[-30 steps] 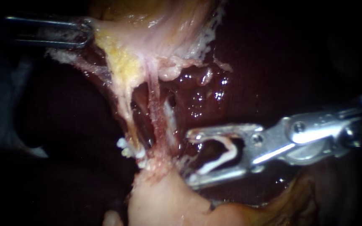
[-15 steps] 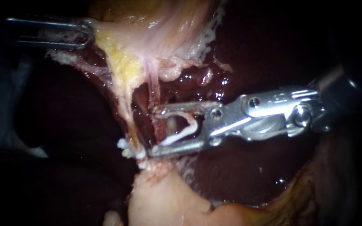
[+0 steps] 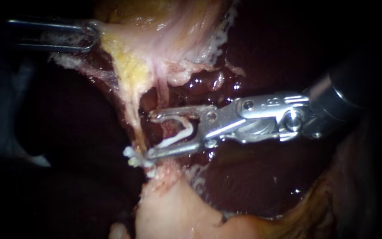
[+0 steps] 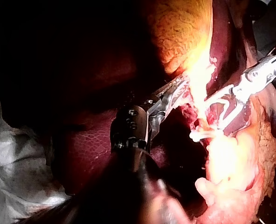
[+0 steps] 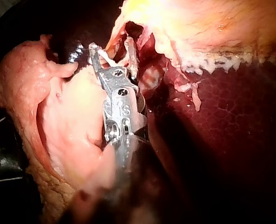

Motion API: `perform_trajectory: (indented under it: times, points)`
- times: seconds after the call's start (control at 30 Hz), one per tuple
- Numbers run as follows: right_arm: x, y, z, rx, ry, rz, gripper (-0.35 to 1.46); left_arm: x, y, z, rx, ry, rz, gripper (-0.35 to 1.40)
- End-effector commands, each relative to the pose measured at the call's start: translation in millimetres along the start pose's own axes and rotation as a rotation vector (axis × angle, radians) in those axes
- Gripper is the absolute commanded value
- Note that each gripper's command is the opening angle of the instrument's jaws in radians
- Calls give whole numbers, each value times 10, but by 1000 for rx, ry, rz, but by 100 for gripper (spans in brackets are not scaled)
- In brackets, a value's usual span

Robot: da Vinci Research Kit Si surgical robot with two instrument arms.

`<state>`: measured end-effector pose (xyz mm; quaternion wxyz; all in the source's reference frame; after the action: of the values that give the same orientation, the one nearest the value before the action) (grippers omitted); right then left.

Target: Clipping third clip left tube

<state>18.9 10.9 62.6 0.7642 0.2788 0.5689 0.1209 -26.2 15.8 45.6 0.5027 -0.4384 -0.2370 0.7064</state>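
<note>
My left instrument (image 3: pixel 91 36) comes in at the upper left, its jaws shut on the edge of the pale gallbladder tissue (image 3: pixel 164 31), holding it stretched. Two strands run down from there: a yellowish left tube (image 3: pixel 133 115) and a pink tube (image 3: pixel 168 128) to its right. Small white clips (image 3: pixel 131 155) sit at the left tube's lower end. My right instrument (image 3: pixel 150 135) has open jaws carrying a white clip (image 3: pixel 180 132); they lie in front of the pink tube, and their tips reach the left tube. In the right wrist view the jaws of my right instrument (image 5: pixel 112 49) stand open against the strands.
Dark red liver (image 3: pixel 253 177) lies behind and below the right instrument. A pale lump of tissue (image 3: pixel 169 208) sits under the tubes. White gauze (image 4: pixel 17 158) lies beside the left instrument's shaft in the left wrist view.
My right instrument has moved left and up from the liver, so its open jaws with the clip now lie in front of the pink tube. The left instrument has held still.
</note>
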Motion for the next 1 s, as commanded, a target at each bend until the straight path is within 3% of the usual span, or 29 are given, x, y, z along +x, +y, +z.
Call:
perform_trajectory:
  times: [0.03,0.3,0.83,1.0]
  points:
    - [-2,1,2,9,-1,1,50,0,0,0,0,0,0,-35]
    - [-8,4,21,73,52,10,50,0,0,1,0,0,0,-35]
    - [6,-4,47,137,135,25,49,-1,0,2,1,1,0,-35]
    - [12,0,55,145,156,36,48,-1,0,3,2,1,1,-35]
